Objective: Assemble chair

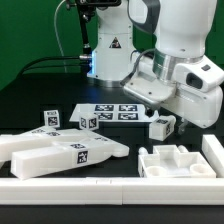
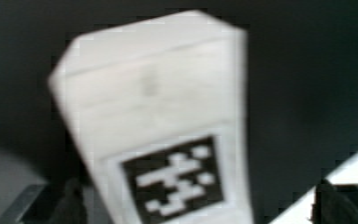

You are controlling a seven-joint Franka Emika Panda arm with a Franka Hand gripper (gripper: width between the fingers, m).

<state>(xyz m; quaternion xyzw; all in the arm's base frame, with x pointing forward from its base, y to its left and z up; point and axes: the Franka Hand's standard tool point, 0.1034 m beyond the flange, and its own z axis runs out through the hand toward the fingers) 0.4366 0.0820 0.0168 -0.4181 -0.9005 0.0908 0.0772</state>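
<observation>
A white tagged chair part lies on the black table between my gripper's two dark fingers. The fingers stand wide apart at either side of the part, with a gap on one side, so the gripper is open. In the exterior view the gripper hangs low over the table by a small white tagged block. Two long tapered legs lie at the front towards the exterior view's left. A slotted panel lies at the front towards the exterior view's right.
The marker board lies flat to the left of the gripper in the exterior view. Two small tagged blocks stand towards the exterior view's left. A white rail runs along the front edge and another along the exterior view's right side.
</observation>
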